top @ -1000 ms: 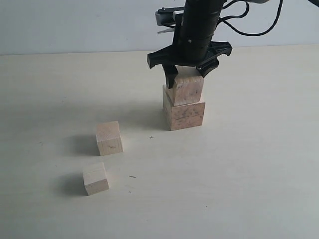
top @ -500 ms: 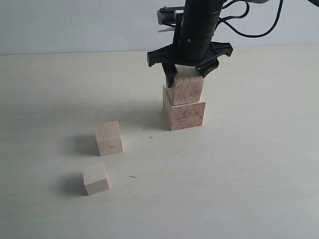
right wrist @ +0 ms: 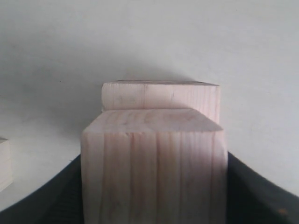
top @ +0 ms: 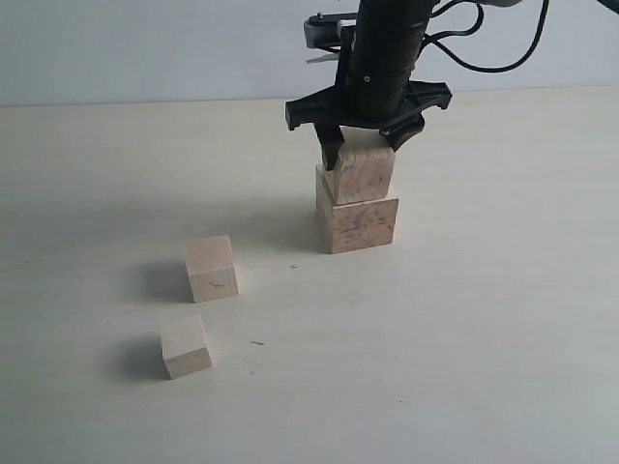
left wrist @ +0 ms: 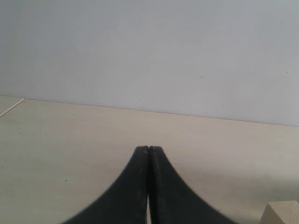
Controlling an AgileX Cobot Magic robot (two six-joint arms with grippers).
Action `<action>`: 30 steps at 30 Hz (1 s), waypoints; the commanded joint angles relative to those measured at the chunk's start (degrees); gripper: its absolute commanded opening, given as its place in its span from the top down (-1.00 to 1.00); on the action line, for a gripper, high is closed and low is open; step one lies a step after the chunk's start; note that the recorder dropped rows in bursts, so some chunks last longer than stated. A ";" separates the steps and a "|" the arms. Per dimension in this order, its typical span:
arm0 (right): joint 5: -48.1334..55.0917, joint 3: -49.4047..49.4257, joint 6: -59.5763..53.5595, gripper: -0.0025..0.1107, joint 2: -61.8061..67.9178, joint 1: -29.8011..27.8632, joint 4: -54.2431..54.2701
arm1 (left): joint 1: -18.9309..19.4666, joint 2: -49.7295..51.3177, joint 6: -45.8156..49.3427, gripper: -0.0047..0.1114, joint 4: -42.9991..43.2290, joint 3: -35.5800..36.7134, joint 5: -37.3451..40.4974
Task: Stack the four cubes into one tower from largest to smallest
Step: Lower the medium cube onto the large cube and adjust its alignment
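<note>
The second cube (top: 359, 175) is being seated on the largest cube (top: 360, 223), gripped by the right claw (top: 365, 152); release is probably needed next.

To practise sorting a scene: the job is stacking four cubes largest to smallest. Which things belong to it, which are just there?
Job: largest cube, second cube on it, third cube, smallest cube, right end effector clamping the second cube.
Just there: table, cable, shut left end effector.
</note>
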 commanded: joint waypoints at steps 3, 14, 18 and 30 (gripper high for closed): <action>-0.06 -0.17 -0.15 -0.04 0.05 -0.29 -0.11 | -0.38 -0.38 0.29 0.92 -0.32 0.21 -0.04; -0.94 -0.17 -0.84 -0.36 0.05 -0.29 -0.11 | -0.38 -0.38 0.08 0.92 -0.32 0.21 -0.04; -1.04 -0.17 -0.96 -0.37 0.05 -0.29 -0.11 | -0.38 -0.38 0.08 0.92 -0.32 0.21 -0.04; -0.54 -0.17 -1.41 -0.37 -0.37 -0.29 -0.24 | -0.38 -0.38 0.08 0.92 -0.32 0.21 -0.04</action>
